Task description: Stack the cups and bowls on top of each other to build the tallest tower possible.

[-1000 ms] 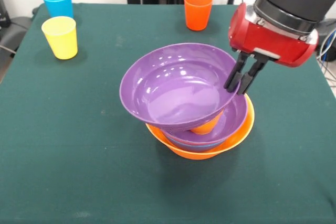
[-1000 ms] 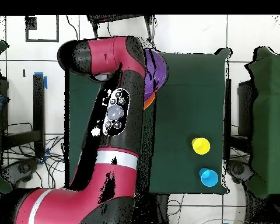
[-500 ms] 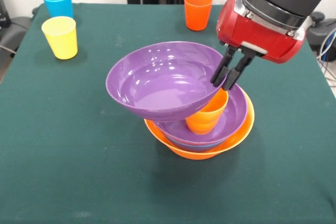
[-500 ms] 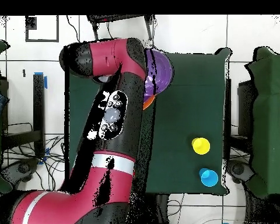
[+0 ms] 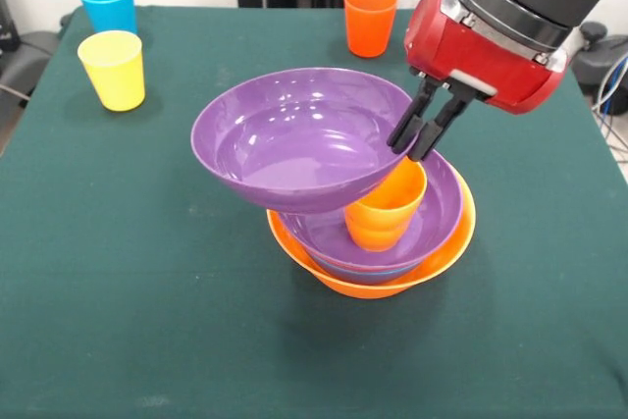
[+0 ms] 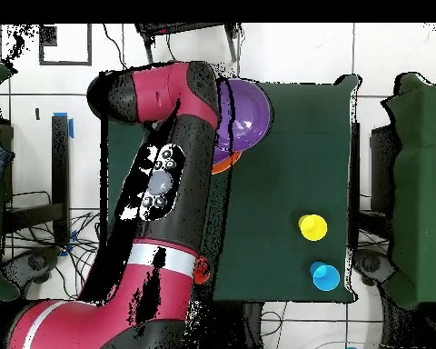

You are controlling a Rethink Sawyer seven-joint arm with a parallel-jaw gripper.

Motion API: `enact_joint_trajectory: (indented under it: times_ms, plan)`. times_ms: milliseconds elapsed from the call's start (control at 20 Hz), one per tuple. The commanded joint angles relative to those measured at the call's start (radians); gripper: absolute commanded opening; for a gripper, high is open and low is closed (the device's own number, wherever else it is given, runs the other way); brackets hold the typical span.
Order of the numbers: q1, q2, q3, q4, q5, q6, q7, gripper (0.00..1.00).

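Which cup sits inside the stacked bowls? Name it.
The orange cup, standing in the lower purple bowl; the other three cups stand on the table.

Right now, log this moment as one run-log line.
gripper: shut on purple bowl rim | bowl: lifted, tilted above tower | orange cup: exposed in tower

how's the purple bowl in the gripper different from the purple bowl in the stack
The held purple bowl is off the stack and tilted, pinched at its rim by the gripper; the lower purple bowl sits level, nested in the orange bowl. The held one is empty; the lower holds an orange cup. Both are glossy purple.
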Motion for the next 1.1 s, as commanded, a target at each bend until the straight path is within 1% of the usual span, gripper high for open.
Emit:
enact_joint_trajectory:
  times_ms: [50,400,800,1100]
  plan:
    - [0.031,0.049,-0.004,0.012,-0.030,0.025,0.216,0.00]
    - [0.042,0.068,-0.033,-0.008,-0.012,0.043,0.227,0.00]
    - [0.063,0.084,-0.057,-0.024,0.010,0.054,0.266,0.00]
    - [0.071,0.097,-0.066,-0.068,0.038,0.124,0.270,0.00]
